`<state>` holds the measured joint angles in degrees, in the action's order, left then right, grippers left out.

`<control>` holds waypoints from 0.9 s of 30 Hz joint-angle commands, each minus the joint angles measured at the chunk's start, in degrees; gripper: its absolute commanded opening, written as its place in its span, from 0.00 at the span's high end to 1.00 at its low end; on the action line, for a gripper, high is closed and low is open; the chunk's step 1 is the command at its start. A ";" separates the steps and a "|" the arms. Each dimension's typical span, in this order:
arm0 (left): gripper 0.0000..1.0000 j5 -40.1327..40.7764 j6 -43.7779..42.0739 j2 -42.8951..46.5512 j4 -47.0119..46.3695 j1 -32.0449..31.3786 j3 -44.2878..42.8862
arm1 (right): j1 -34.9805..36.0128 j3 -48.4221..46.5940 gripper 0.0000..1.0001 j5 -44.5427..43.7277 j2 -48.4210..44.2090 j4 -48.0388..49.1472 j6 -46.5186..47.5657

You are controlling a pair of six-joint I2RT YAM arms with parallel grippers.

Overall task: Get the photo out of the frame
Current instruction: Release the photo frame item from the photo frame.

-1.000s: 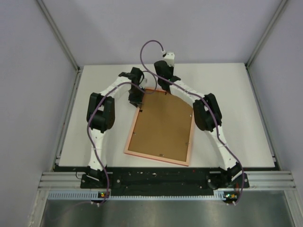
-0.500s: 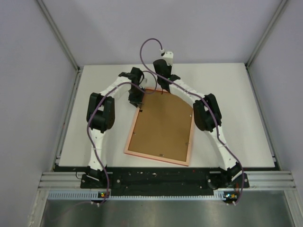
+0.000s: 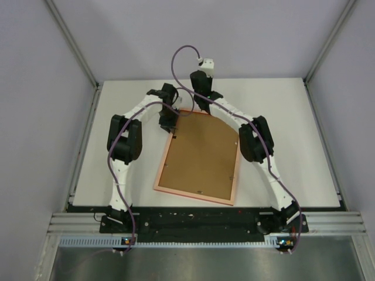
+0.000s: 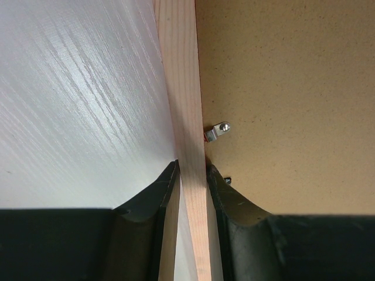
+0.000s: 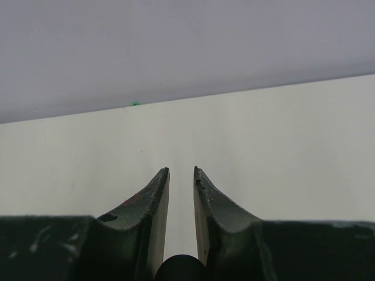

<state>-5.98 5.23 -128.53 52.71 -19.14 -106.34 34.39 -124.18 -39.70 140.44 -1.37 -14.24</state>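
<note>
The frame lies face down on the table, its pale pinkish rim around the brown backing board. The photo is hidden under the board. My left gripper is at the frame's far left corner. In the left wrist view it is shut on the frame's rim, one finger on the table side and one on the backing board. My right gripper hovers over the frame's far edge. A dark, round-ended thing shows low between the fingers of the right gripper, which is closed on it.
A small metal retaining tab sits on the board beside the rim, just ahead of my left fingers. Another tab shows near the frame's near edge. White table runs to the grey back wall. Both forearms flank the frame.
The right wrist has lifted and tipped up a little at the frame's far edge, and its cable loop has shifted. The left gripper and the frame have not moved.
</note>
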 commanded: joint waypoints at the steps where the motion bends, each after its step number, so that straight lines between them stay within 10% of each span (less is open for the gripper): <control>1: 0.79 2.37 -0.93 1.61 -0.24 0.50 1.14 | 0.68 -0.36 1.00 -1.08 1.41 3.83 1.32; 27: 0.79 2.20 -0.84 1.26 -0.24 0.42 0.79 | -1.08 -0.97 1.00 4.73 0.09 -4.70 -6.41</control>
<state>-5.96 5.23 -128.51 52.69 -19.14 -106.30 32.93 -124.18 -37.30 141.95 -1.74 -18.02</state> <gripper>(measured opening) 0.270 0.224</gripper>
